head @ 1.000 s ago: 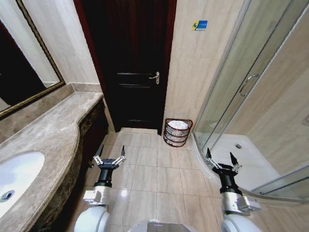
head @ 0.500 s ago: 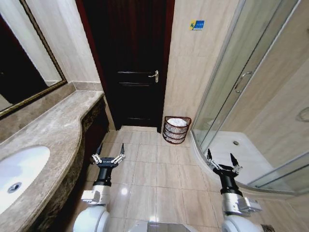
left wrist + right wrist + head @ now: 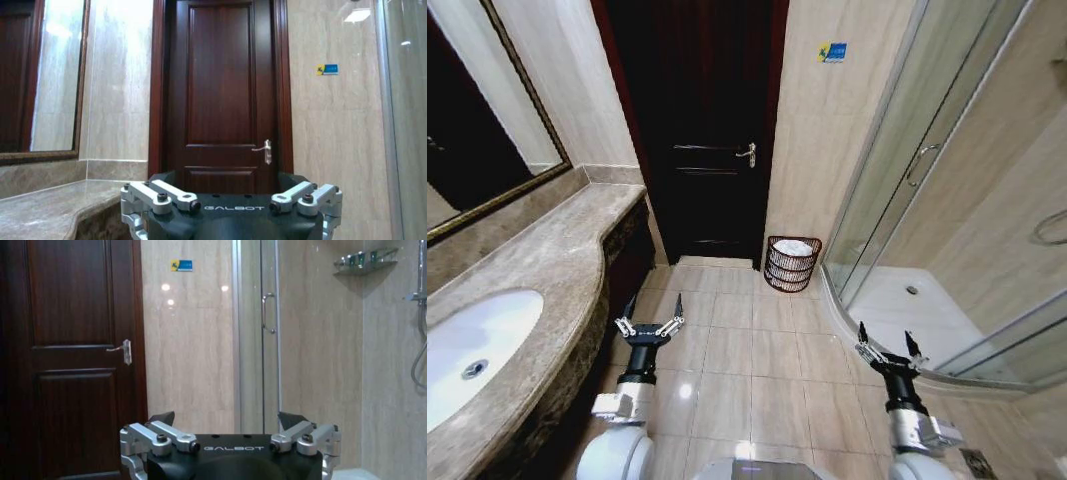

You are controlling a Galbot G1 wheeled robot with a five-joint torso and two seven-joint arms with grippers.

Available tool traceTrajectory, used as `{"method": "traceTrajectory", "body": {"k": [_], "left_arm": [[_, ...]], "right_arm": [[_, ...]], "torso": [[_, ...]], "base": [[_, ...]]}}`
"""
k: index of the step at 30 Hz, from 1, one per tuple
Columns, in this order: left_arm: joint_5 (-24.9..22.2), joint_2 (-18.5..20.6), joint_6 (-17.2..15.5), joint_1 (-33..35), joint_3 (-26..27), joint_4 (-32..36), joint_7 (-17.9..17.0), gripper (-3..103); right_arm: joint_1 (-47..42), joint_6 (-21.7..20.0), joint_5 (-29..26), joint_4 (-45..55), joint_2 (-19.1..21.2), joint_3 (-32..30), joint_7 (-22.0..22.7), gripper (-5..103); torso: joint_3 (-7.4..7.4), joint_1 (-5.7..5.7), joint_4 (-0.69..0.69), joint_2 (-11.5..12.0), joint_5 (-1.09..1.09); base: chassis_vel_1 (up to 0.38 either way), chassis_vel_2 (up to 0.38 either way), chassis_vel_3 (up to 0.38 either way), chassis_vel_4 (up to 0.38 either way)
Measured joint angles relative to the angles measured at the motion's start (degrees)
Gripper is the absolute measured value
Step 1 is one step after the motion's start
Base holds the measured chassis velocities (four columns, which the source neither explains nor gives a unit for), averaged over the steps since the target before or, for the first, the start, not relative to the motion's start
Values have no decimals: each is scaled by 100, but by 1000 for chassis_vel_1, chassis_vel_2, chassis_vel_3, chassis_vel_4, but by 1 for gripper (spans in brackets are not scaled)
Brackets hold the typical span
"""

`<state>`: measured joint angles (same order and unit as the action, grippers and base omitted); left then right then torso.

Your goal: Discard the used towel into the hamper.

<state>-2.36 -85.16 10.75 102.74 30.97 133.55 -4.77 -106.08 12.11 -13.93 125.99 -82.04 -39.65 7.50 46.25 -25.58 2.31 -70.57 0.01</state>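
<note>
— Where are the 2 grippers, and how do their fingers stand?

— The left gripper [image 3: 649, 322] hangs low over the tiled floor [image 3: 752, 355], just beside the dark front of the vanity counter [image 3: 547, 270]. Its fingers are spread wide with nothing between them. The right gripper [image 3: 884, 347] hangs over the floor near the curved sill of the shower enclosure [image 3: 927, 230], its fingers spread too and just as bare. In the left wrist view the left gripper [image 3: 230, 192] points at the dark wooden door [image 3: 223, 95]; in the right wrist view the right gripper [image 3: 229, 426] faces the strip of wall between the door [image 3: 73, 360] and the glass shower door [image 3: 257, 335].

— And the hamper?

— The hamper [image 3: 792, 264] stands on the floor well ahead of both grippers, its flat back against the beige wall, in the corner between the door [image 3: 707, 130] and the shower glass. A white towel [image 3: 794, 248] lies inside it, showing at the rim.

— What else is around?

— A white sink basin [image 3: 477, 340] is set into the counter near its front left edge, with a framed mirror [image 3: 482, 130] on the wall above. The door carries a metal lever handle [image 3: 747, 154], and a small blue sticker [image 3: 832, 52] sits high on the wall above the hamper. The shower door has a curved metal handle [image 3: 919, 163].
</note>
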Motion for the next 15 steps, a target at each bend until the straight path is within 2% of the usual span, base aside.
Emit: {"method": "traceTrajectory", "body": {"k": [10,15], "left_arm": [[5,-7,-36,-78,-33,-15,-51,100],[-47,51,-171,-108,-37,61,-94,100]], "right_arm": [[-14,200,-45,-67,-24,-11,-270,100],[4,29,61,179,-15,-10,-210,100]], "torso": [[-1,2,0,0,-1],[0,0,0,0,-2]], "base": [[60,-69,-58,61],[0,0,0,0]]}}
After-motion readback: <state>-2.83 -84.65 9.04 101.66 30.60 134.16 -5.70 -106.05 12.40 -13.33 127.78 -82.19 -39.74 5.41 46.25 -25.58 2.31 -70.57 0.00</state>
